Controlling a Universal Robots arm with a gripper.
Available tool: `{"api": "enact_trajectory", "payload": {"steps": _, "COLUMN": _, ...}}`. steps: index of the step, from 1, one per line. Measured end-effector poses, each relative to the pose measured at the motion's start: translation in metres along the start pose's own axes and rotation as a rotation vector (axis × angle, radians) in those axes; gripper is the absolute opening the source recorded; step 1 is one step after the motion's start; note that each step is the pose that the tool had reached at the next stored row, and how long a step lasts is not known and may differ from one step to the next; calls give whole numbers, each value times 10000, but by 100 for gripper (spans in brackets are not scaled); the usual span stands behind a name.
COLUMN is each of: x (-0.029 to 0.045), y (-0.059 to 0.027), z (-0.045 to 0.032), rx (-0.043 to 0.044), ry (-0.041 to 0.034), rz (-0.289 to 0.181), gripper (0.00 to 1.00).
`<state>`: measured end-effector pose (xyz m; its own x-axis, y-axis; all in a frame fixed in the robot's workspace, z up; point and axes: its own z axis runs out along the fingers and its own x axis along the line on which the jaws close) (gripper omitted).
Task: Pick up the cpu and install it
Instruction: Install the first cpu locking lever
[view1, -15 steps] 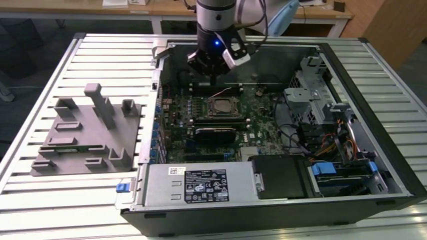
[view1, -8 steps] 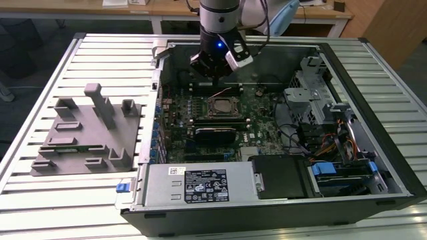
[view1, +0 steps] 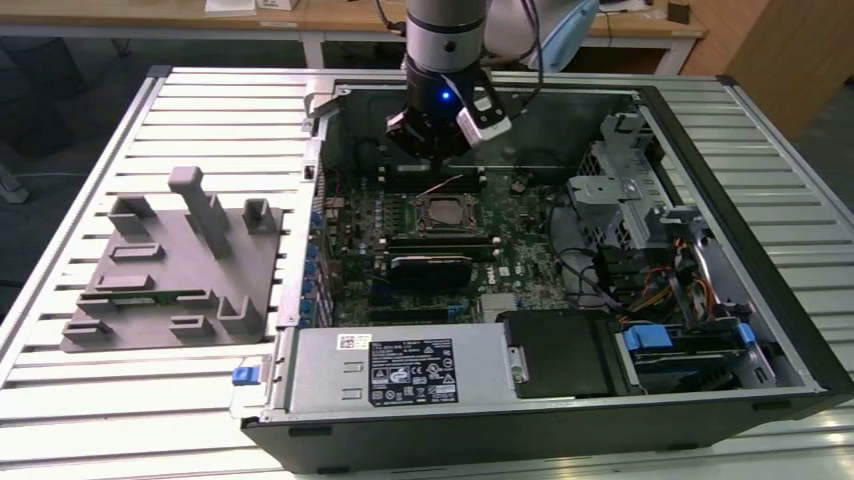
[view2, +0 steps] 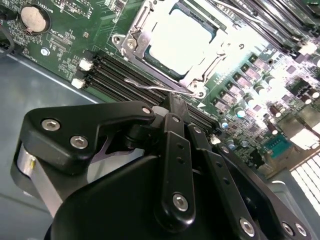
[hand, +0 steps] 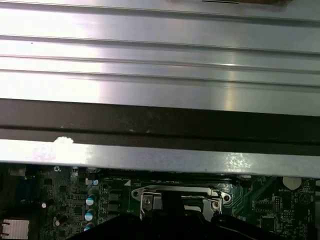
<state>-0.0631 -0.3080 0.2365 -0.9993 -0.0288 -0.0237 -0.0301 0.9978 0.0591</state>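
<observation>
Slatted metal tabletop (view1: 80, 400) carries everything I work over, with an open computer case (view1: 747, 330) lying on its side and a grey slotted block (view1: 174, 265) just beside it on the exterior view's left.

Nearest me, in the second wrist view, my gripper (view2: 172, 100) has its fingers drawn together to a narrow tip with nothing between them. That tip hangs just above the thin wire lever (view2: 160, 87) at the socket's edge; whether it touches the lever I cannot tell.

Just beyond sits the cpu (view2: 175, 42), a pale silvery square lying flat inside the metal-framed socket (view2: 131, 42) of the green motherboard (view2: 65, 45). The load frame appears folded around it.

I judge the chip light, rigid and smooth on top, so slippery to pinch, with a fragile underside; its opposite side edges are the only safe hold, never the flat face.

Farther off, in the exterior view, drive bays and cabling (view1: 654, 280) fill the case's far side, and wooden desks (view1: 334, 15) stand behind.
</observation>
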Motion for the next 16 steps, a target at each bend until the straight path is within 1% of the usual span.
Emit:
{"api": "enact_trajectory", "payload": {"steps": 8, "x": -51, "y": 4, "z": 47, "rx": 0, "ry": 1, "rz": 0, "gripper": 11}}
{"api": "enact_trajectory", "payload": {"steps": 16, "x": -95, "y": 40, "z": 84, "rx": -1, "ry": -1, "rz": 0, "gripper": 11}}
